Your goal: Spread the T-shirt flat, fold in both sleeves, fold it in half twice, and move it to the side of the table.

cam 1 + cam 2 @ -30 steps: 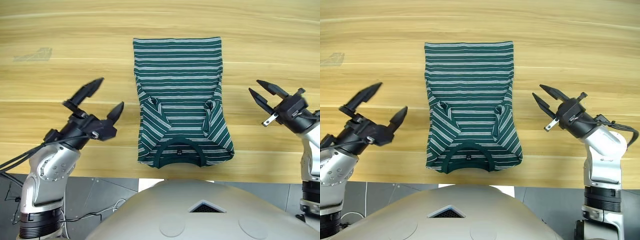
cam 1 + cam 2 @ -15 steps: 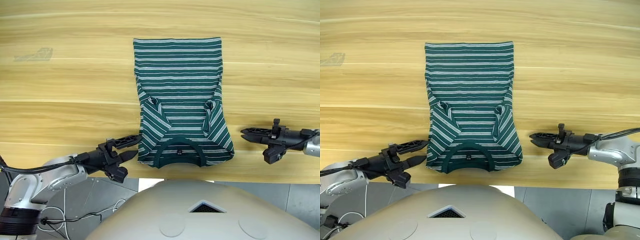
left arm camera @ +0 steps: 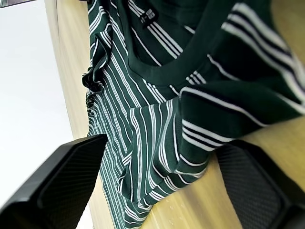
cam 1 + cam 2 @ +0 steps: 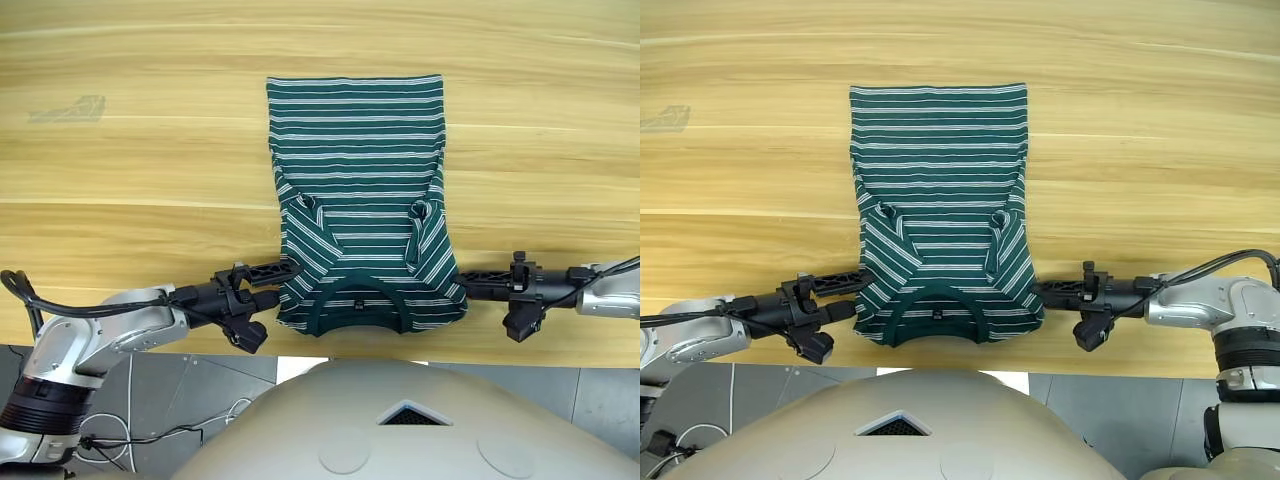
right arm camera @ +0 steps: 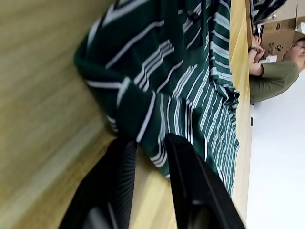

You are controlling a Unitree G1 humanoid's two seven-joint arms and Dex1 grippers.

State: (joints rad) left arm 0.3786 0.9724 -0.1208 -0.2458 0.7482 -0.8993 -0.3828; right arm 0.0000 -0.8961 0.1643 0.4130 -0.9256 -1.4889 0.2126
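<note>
Starting at the left gripper [image 4: 288,281]: fingers [image 3: 71,176] spread wide, nothing pinched, w/ one shoulder corner of the dark green, white-striped cotton T-shirt [image 4: 357,170] sitting in the gap btwn them. Right gripper [image 4: 460,282]: fingers [image 5: 188,181] parted only a little, shirt edge and some tabletop showing btwn them. The opposite shoulder corner is right at the tips, touching or v. nearly, and not gripped as far as I can tell. So the shirt lies btwn the two grippers, collar end level w/ the jaws, body running away from them to the hem at the far end. Progress, judged from how it lies: spread flat is done; both sleeves are folded in, each turned over the front w/ cuffs bunched a bit inboard of the side edges, giving a long narrow shape. Left to do: both half-folds, then the move to the table's side. Prob. the step in hand is taking both shoulder corners for fold no. 1, collar end over toward the hem. Cloth looks like a soft, thin knit, smooth at the far end and lumpier near the jaws where sleeve layers stack; the shoulder end is a bit wider than the hem end. Outward on all sides, light wood-grain table [image 4: 150,150].
</note>
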